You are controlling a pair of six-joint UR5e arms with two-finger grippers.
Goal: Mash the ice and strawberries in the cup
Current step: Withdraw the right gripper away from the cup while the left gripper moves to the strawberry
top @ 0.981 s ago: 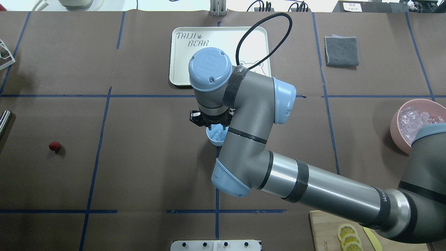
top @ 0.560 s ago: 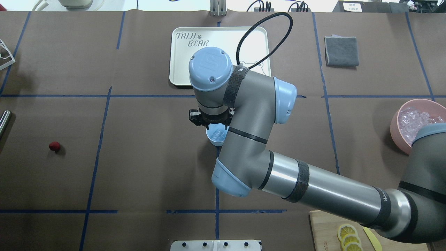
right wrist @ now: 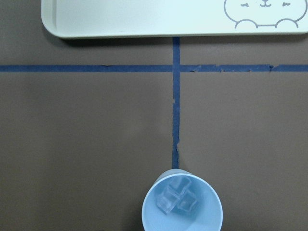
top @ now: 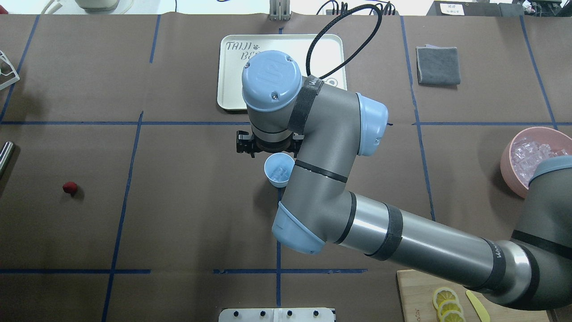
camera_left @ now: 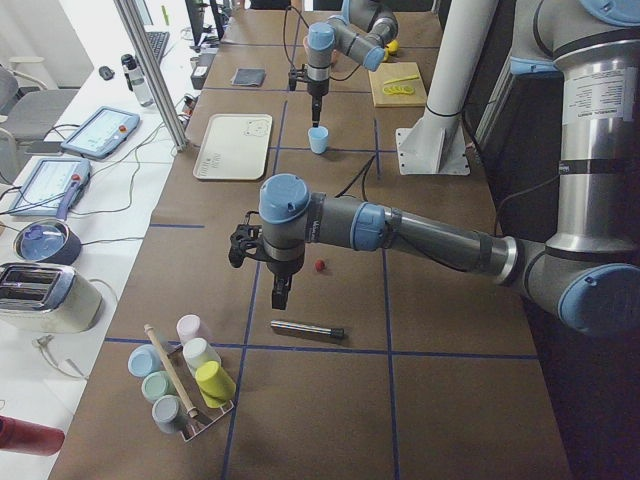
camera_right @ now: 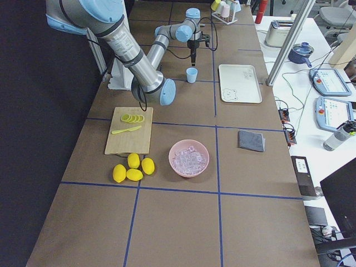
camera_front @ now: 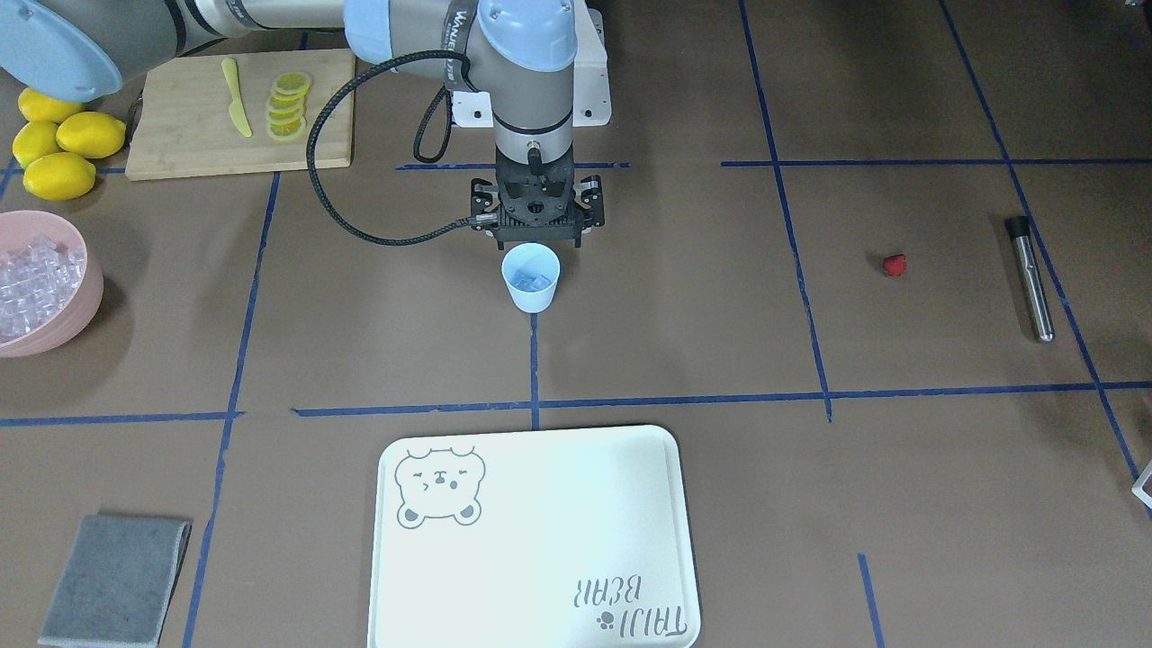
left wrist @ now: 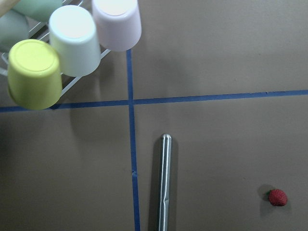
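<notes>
The pale blue cup point(camera_front: 531, 279) stands upright at the table's middle, with a few ice cubes point(right wrist: 177, 200) inside. It also shows in the overhead view point(top: 278, 170). My right gripper point(camera_front: 537, 232) hangs point-down above the cup and slightly to the robot's side of it. Its fingers are open. The strawberry point(camera_front: 894, 265) lies alone on the table, far to the robot's left point(top: 69, 188). My left gripper point(camera_left: 277, 290) hovers above the table near the strawberry point(left wrist: 277, 197). It is open.
A steel muddler point(camera_front: 1030, 279) lies beyond the strawberry. A pink bowl point(camera_front: 90, 279) holds more ice. A cream tray point(camera_front: 540, 540) lies past the cup, with a grey cloth point(camera_front: 112, 576). Lemons point(camera_front: 58, 148), a cutting board point(camera_front: 180, 135) and a cup rack point(left wrist: 72, 38) stand at the edges.
My right wrist has risen and drawn a little toward the tray. The cup's mouth, partly covered before, now shows almost whole. The cup and strawberry have not moved.
</notes>
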